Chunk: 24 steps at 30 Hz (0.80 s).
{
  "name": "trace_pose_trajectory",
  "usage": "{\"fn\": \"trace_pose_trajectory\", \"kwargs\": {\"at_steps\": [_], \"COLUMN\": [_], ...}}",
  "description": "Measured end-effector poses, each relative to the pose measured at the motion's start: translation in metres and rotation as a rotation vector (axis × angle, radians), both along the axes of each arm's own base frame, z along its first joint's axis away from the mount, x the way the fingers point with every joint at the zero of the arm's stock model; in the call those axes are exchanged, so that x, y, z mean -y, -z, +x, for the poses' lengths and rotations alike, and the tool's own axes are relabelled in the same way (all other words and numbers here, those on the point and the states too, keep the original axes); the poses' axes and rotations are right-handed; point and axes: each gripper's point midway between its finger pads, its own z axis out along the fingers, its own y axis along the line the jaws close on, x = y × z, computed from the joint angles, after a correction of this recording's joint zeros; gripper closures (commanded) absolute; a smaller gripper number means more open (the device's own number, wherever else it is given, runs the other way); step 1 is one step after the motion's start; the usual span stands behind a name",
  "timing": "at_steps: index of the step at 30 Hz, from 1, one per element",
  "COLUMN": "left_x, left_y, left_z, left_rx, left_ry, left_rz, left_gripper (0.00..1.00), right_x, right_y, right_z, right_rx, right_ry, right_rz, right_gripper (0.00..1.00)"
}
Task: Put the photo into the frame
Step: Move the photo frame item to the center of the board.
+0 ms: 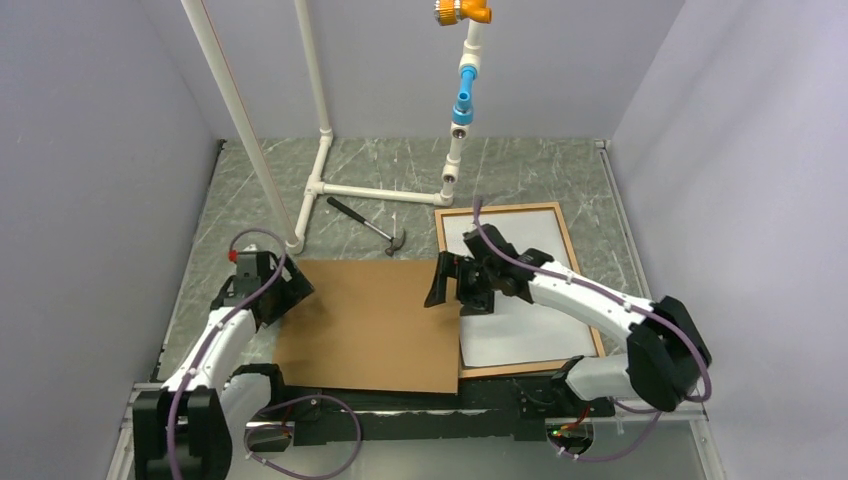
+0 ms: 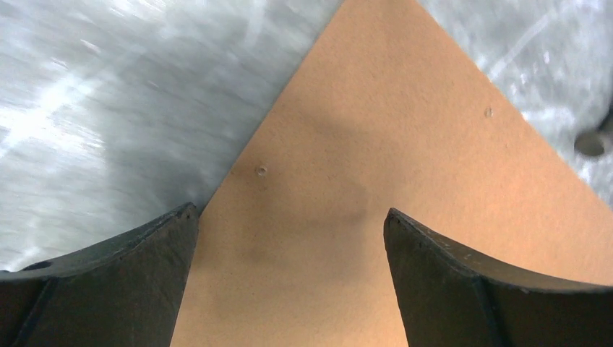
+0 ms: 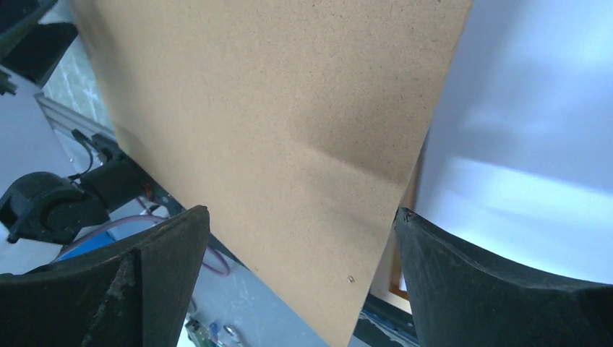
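Note:
The frame (image 1: 505, 208) lies flat at the right of the table, with thin orange-brown rails. The photo (image 1: 530, 335) lies inside it, white reverse up; it also shows in the right wrist view (image 3: 520, 130). A plain brown backing board (image 1: 370, 325) lies left of the frame, its right edge over the frame's left rail. My right gripper (image 1: 445, 282) is open and empty over that right edge (image 3: 302, 213). My left gripper (image 1: 290, 285) is open and empty at the board's far left corner (image 2: 290, 213).
A hammer (image 1: 370, 227) lies behind the board. A white pipe stand (image 1: 320, 180) and an upright pipe with a blue valve (image 1: 462, 100) stand at the back. Grey walls close in both sides.

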Motion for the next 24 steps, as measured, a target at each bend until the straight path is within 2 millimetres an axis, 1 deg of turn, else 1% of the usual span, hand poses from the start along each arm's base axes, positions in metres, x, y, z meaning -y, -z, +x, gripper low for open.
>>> {"fn": "trace_pose_trajectory", "kwargs": {"at_steps": [4, 6, 9, 12, 15, 18, 21, 24], "left_x": [0.033, 0.044, 0.055, 0.058, 0.056, 0.056, 0.057, 0.060], "left_y": [-0.002, -0.003, 0.000, 0.002, 0.003, 0.004, 0.005, 0.005], "left_z": [-0.008, -0.013, -0.026, -0.033, -0.038, -0.039, -0.040, -0.037], "left_rx": [-0.006, -0.017, -0.062, -0.090, -0.108, -0.104, -0.095, -0.072], "left_ry": [0.090, 0.119, 0.132, 0.125, 0.111, 0.105, 0.108, 0.117], "left_rz": [-0.030, -0.050, -0.083, -0.095, -0.091, -0.095, -0.100, -0.117], "left_gripper": [0.02, 0.01, 0.00, 0.01, 0.01, 0.01, 0.00, 0.01], "right_x": [0.031, 0.046, 0.061, 0.073, 0.094, 0.107, 0.111, 0.107], "right_y": [0.001, 0.000, -0.001, 0.003, 0.019, 0.029, 0.035, 0.041], "right_z": [0.001, 0.004, 0.012, 0.017, 0.018, 0.018, 0.019, 0.020], "right_rx": [0.020, 0.039, 0.077, 0.092, 0.070, 0.043, 0.025, 0.004], "right_ry": [0.051, 0.074, 0.094, 0.107, 0.138, 0.154, 0.152, 0.133], "right_rz": [-0.029, -0.053, -0.089, -0.104, -0.136, -0.146, -0.132, -0.079], "right_gripper": [0.00, 0.00, 0.00, 0.01, 0.02, 0.02, 0.05, 0.09]}}
